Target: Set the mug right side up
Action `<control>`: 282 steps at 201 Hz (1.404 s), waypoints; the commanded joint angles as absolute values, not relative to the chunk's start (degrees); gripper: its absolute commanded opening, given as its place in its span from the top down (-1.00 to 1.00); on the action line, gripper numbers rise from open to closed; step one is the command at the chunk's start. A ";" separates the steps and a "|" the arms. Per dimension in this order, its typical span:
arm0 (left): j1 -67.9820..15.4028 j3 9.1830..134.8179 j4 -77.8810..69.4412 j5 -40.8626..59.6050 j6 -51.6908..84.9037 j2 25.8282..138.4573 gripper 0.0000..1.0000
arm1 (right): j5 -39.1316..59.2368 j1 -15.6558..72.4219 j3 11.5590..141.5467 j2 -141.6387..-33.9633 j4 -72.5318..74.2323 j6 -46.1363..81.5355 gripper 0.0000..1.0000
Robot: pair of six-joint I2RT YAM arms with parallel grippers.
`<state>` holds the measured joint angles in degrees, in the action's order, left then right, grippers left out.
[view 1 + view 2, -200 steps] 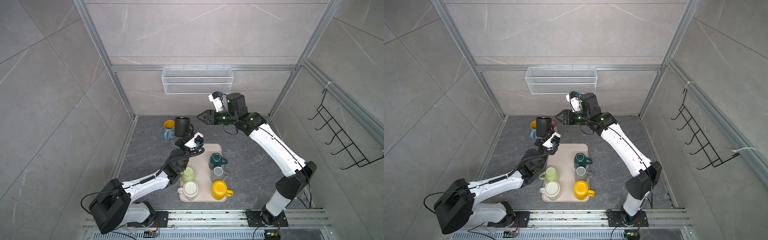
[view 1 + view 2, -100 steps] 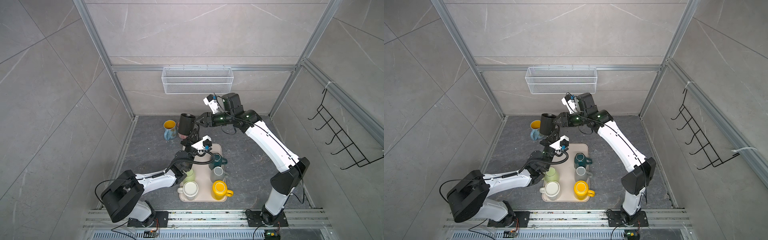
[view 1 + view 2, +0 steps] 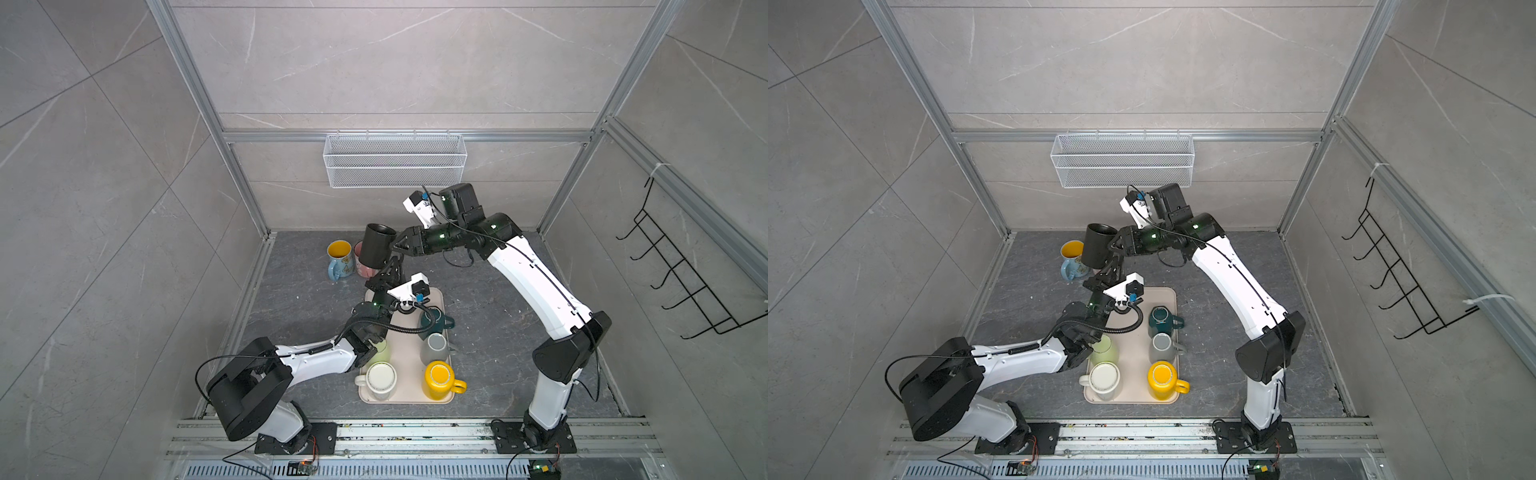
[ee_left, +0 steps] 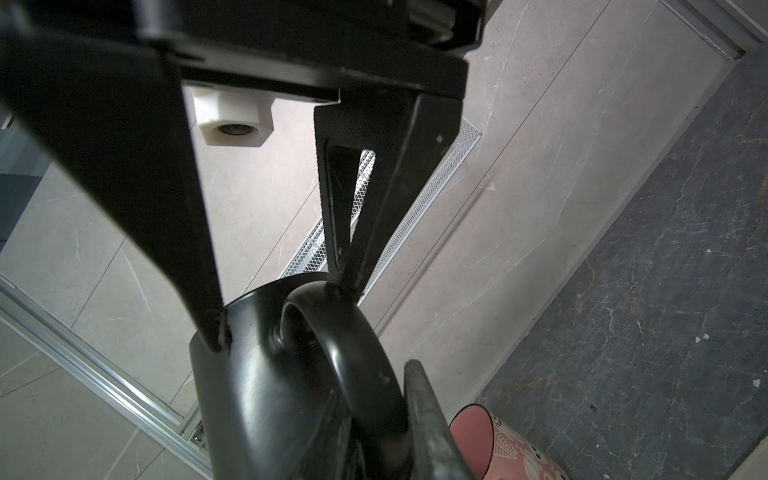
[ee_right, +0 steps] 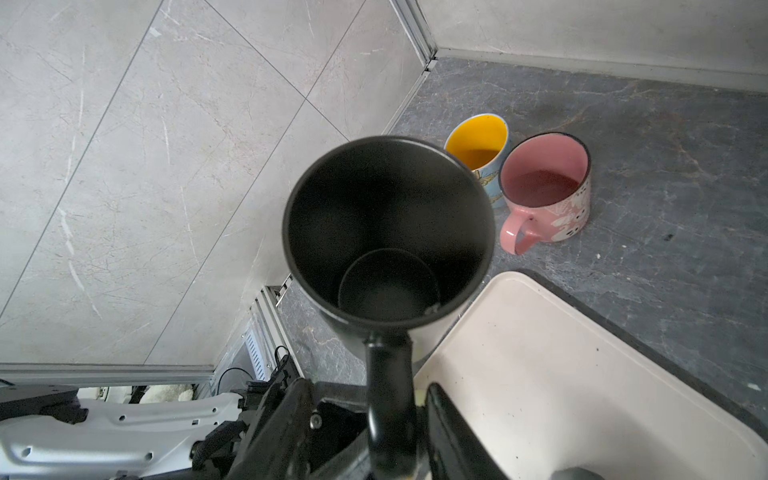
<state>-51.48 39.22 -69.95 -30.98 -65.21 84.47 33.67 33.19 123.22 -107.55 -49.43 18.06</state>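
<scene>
A black mug [image 3: 375, 246] hangs in the air above the floor's back left, mouth up and tilted, in both top views [image 3: 1097, 246]. My left gripper [image 3: 388, 272] reaches up from below and is shut on the lower part of its handle [image 4: 353, 353]. One of its fingers [image 4: 422, 419] lies against the handle's outer side. My right gripper [image 3: 395, 245] comes in level from the right. Its jaws stand open on either side of the handle's upper part [image 5: 388, 374], and a gap shows beside the handle. The right wrist view looks straight into the mug's empty inside [image 5: 388, 232].
A beige tray [image 3: 436, 297] below holds several upside-down mugs, among them dark green [image 3: 432, 322], grey [image 3: 434, 347] and yellow [image 3: 440, 380]. A blue mug [image 3: 338, 259] and a pink mug [image 5: 548, 195] stand upright behind the tray. A wire basket [image 3: 395, 160] hangs on the back wall.
My right gripper has moved left up to the mug, and its jaws have narrowed round the handle. The left arm has shifted right and nudged the held mug slightly right and up.
</scene>
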 commanded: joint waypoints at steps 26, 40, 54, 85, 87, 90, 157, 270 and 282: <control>-52.11 42.71 -80.95 -28.51 -68.82 82.18 1.00 | 33.75 34.08 127.41 -110.46 -54.29 16.01 0.23; -52.17 42.79 -80.95 -28.48 -68.93 82.27 1.00 | 33.69 34.11 128.10 -111.04 -54.88 15.93 0.28; -52.24 42.80 -80.90 -28.51 -69.06 82.27 1.00 | 33.40 34.19 128.93 -111.65 -55.68 15.67 0.35; -52.24 42.80 -80.92 -28.56 -69.39 82.27 1.00 | 32.61 34.37 130.07 -112.65 -57.45 15.17 0.45; -52.24 42.74 -80.94 -28.56 -69.42 82.27 1.00 | 32.59 34.37 130.21 -112.67 -57.54 15.20 0.45; -52.21 42.72 -80.92 -28.58 -69.43 82.22 1.00 | 32.48 34.37 130.18 -112.68 -57.61 15.18 0.47; -52.29 42.27 -80.94 -29.21 -69.70 82.00 1.00 | 30.94 34.72 130.42 -113.34 -58.69 15.29 1.00; -53.87 44.76 -79.11 -34.69 -72.40 83.30 0.46 | 27.49 35.51 122.06 -107.46 -52.43 16.63 1.00; -54.12 44.89 -79.07 -34.80 -72.69 83.36 0.36 | 26.80 35.51 121.03 -106.58 -51.55 16.92 1.00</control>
